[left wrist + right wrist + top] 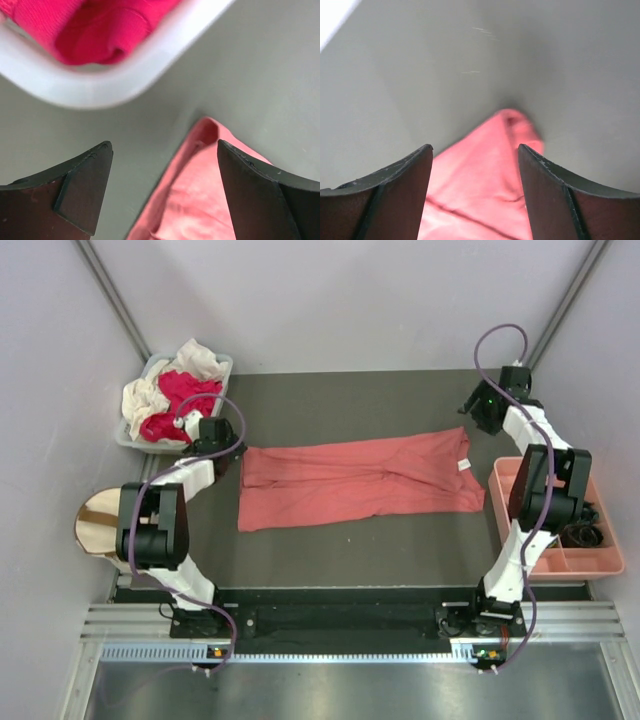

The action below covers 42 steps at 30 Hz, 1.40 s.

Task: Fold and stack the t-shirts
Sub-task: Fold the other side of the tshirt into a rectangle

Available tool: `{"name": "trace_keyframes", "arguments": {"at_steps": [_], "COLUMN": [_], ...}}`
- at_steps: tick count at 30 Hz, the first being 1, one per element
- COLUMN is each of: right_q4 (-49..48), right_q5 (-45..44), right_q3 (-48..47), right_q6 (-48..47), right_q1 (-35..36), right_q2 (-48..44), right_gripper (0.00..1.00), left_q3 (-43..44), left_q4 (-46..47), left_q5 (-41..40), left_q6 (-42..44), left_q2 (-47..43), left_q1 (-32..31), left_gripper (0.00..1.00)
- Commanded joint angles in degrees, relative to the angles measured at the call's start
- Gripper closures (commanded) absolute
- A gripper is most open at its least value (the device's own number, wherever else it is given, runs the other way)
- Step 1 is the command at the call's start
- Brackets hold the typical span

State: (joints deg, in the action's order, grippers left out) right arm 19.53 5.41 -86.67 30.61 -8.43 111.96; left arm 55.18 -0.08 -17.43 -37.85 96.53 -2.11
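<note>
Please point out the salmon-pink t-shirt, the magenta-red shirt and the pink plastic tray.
Salmon-pink cloth t-shirt (355,480): top view, middle of body.
Magenta-red cloth shirt (188,390): top view, upper folds.
Rigid pink plastic tray (600,556): top view, bare near corner.

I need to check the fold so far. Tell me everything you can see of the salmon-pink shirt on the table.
The salmon-pink shirt is soft, thin-looking cloth. It lies flat and lightly creased as a long band across the dark table, apparently folded lengthwise. A small white label sits near its right end. It rests on the table alone. The left gripper and right gripper hang open over its far corners, gripping nothing.
</note>
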Motion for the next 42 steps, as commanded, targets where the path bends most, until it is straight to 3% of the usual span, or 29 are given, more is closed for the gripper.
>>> {"name": "trace_keyframes", "arguments": {"at_steps": [1,14,27,36,42], "right_q4": [-3.6,-1.9,-3.1,-3.5,-3.9], "right_q5": [3.2,3.7,2.8,0.5,1.1], "right_q3": [1.1,15.7,23.3,27.0,27.2], "right_q6": [-2.5,-1.2,0.3,0.7,0.9], "right_q1": [4.1,11.3,13.6,14.1,14.1], "right_q2": [-8.1,-18.4,-18.9,-17.8,-17.2], "right_gripper": [0.31,0.3,0.3,0.3,0.3], "left_q3": [-2.3,-10.2,-10.9,-10.5,-10.1], "left_q4": [1.2,0.7,1.7,3.2,3.7], "left_q5": [1.4,-0.3,-3.3,-2.9,-3.7], "left_q6": [-0.7,0.1,0.8,0.7,0.8], "left_q2": [-5.6,-11.5,-9.5,-6.6,-5.0], "left_q1": [-1.9,-10.7,-10.7,-10.7,-10.7], "left_gripper": [0.11,0.2,0.31,0.48,0.49]}}
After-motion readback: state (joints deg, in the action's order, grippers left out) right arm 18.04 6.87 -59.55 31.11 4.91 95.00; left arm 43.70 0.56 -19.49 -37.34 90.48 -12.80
